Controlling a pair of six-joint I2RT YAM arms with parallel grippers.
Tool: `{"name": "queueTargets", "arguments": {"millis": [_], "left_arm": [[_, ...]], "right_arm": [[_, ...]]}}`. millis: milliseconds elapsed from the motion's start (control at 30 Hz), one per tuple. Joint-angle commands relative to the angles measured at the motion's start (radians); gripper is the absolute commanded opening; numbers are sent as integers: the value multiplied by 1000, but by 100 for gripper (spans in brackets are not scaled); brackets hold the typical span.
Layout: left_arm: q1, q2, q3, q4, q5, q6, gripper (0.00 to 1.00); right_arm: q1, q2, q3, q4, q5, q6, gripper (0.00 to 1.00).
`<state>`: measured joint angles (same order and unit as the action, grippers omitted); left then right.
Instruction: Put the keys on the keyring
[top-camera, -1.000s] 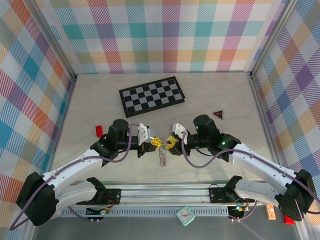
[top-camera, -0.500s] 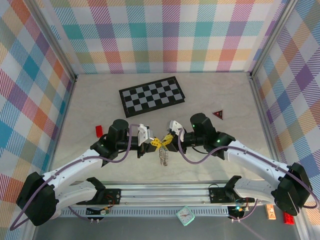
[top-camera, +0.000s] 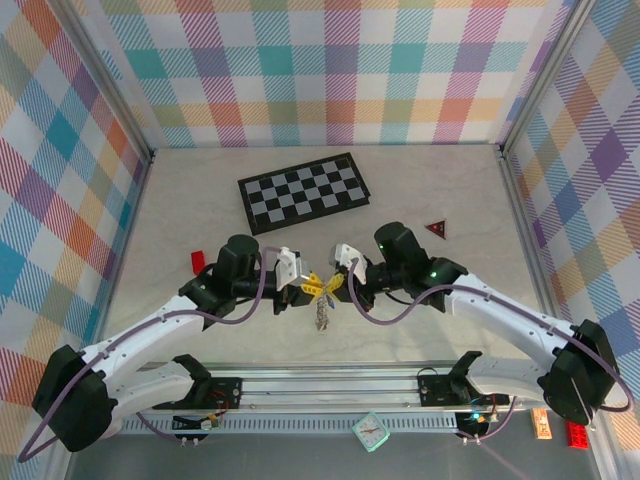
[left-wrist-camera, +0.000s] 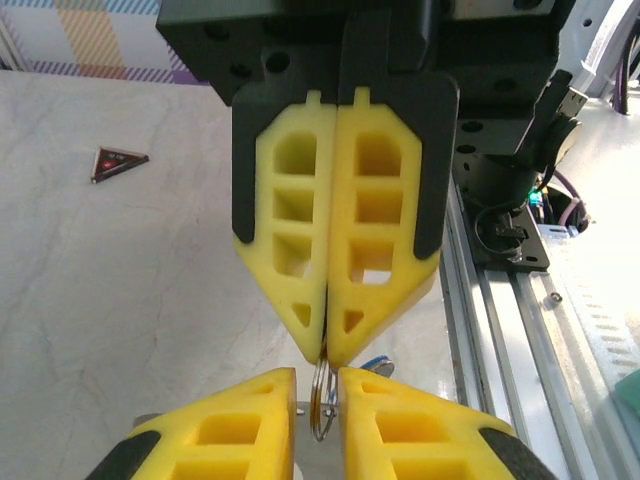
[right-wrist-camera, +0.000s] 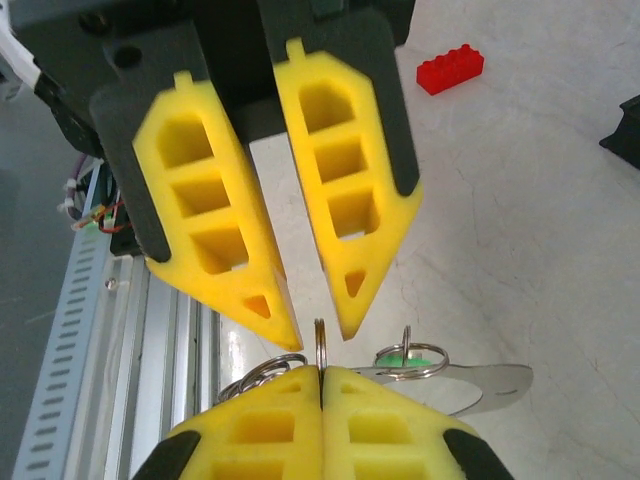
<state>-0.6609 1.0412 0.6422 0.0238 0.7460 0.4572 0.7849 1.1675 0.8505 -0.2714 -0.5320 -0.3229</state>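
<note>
The right gripper (right-wrist-camera: 320, 375) is clamped shut on the thin edge of the keyring (right-wrist-camera: 319, 345), which hangs above the table (top-camera: 200, 200) midway between the two arms. The left gripper (right-wrist-camera: 318, 331) meets it tip to tip, fingers slightly parted with the ring in the gap. A green key (right-wrist-camera: 410, 357) on a small ring sits just beside the right fingertips.
</note>
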Motion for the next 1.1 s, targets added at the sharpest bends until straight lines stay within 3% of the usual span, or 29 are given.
{"name": "queueTargets", "arguments": {"millis": [0,433,933,1067], "left_arm": [[-11,21,64,-126,2,80,17],[-11,62,103,-198,2,112,20],[-11,82,129,-212,34,122,0],[-11,80,128,-221,37,127,0]], "right_arm": [[4,25,75,-116,-12,-102,0],[8,72,133,-138,-46,-135,0],[36,100,170,-160,-31,-166,0],[36,67,151,-128,-7,-140,3]]}}
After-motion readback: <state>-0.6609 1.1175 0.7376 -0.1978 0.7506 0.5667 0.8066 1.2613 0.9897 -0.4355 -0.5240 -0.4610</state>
